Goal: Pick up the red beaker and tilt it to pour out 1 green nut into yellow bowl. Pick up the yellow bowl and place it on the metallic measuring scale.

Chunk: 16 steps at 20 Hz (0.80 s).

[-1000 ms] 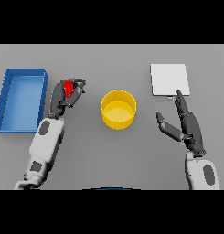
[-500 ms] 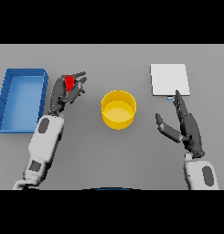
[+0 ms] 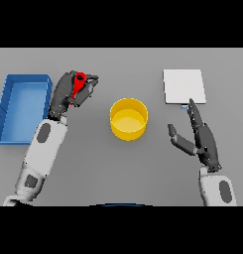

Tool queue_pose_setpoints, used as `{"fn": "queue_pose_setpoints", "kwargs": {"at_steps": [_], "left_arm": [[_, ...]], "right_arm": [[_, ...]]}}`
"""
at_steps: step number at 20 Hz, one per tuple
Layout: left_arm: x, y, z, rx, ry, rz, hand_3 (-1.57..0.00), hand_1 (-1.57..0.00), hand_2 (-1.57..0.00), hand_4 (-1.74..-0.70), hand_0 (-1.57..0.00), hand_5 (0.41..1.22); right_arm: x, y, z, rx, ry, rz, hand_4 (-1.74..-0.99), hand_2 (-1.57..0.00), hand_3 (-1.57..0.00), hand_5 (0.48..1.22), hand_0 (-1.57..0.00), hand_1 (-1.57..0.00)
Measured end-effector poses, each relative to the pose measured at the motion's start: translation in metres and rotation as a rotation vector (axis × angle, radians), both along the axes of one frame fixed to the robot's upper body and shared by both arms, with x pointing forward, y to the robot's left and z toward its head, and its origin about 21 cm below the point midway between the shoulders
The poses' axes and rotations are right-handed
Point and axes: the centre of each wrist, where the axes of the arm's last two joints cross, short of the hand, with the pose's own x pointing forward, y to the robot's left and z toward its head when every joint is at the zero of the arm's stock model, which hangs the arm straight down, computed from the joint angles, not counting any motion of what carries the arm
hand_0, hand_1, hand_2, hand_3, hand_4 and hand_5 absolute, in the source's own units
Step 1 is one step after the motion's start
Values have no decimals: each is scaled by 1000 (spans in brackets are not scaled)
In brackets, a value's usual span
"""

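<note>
Red beaker [image 3: 79,84] – small, narrow – clasped in left hand [image 3: 68,94] fingers; right hand [image 3: 200,136] fingers straight

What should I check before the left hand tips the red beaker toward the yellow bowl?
1. Grip: left hand has its fingers curled round the red beaker - ok.
2. Beaker over the yellow bowl: it is off to the bowl's left, not above it - not ok.
3. Green nut inside the beaker: hidden by the fingers - cannot tell.
4. Bowl ready to receive: upright on the table, nothing seen in it - ok.
5. Right hand out of the pour path: open, right of the bowl, apart from it - ok.
6. Metallic measuring scale free for the bowl: nothing on it - ok.
</note>
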Motion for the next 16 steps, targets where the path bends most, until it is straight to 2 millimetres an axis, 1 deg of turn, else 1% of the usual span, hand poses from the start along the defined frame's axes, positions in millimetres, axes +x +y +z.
{"fn": "queue_pose_setpoints", "kwargs": {"at_steps": [1, 2, 4, 6, 7, 8, 9, 10, 11, 12, 14, 16], "left_arm": [[1, -1, 2, 15, 3, -4, -1560, -1565, -1565, -1616, -1565, 1140], [0, -5, 5, 24, 1, -16, -1562, -1566, -1566, -1641, -1566, 1131], [2, -10, 12, 120, -13, -42, -1565, -1568, -1568, -1677, -1568, 1123], [8, -12, 23, 276, -17, -57, -1567, -1569, -1569, -1700, -1569, 1127], [9, -15, 28, 357, -47, -83, -1568, -1569, -1569, -1708, -1569, 1133], [10, -18, 32, 435, -55, -105, -1569, -1570, -1570, -1715, -1570, 1136], [13, -24, 33, 520, -57, -122, -1569, -1570, -1570, -1720, -1570, 1145], [15, -26, 39, 592, -72, -145, -1570, -1570, -1570, -1724, -1570, 1160], [17, -30, 43, 664, -69, -172, -1570, -1570, -1570, -1728, -1570, 1172], [17, -35, 45, 734, -75, -205, -1570, -1570, -1570, -1730, -1570, 1182], [17, -44, 44, 865, -69, -263, -1570, -1571, -1571, -1734, -1571, 1196], [25, -48, 52, 988, -50, -290, -1571, -1571, -1571, -1640, -1571, 1205]], "right_arm": [[2, 2, -3, -4, 11, -8, -1277, 1, 1, 679, 1, 1], [1, 5, -4, -8, 13, -7, -1274, 1, 1, 683, 1, 1], [-2, 3, -2, -5, -6, -2, -1277, 1, 1, 688, 1, 1], [-2, 1, 1, 8, -2, -4, -1272, 1, 1, 689, 1, 1], [0, -1, 1, 3, 7, -8, -1276, 1, 1, 689, 1, 1], [-3, -2, 0, -1, 3, -6, -1280, 1, 1, 690, 1, 1], [-2, -1, 3, -5, -1, -7, -1284, 1, 1, 692, 1, 1], [0, 1, 3, -7, 3, -7, -1287, 1, 1, 694, 1, 1], [-1, 3, 1, -3, 7, -1, -1290, 1, 1, 695, 1, 1], [-1, 0, 3, -10, -4, -6, -1289, 1, 1, 695, 1, 1], [-2, 2, 0, -20, 8, -8, -1290, 1, 1, 694, 1, 1], [-2, 2, 2, -10, 11, -17, -1290, 1, 1, 685, 1, 1]]}}
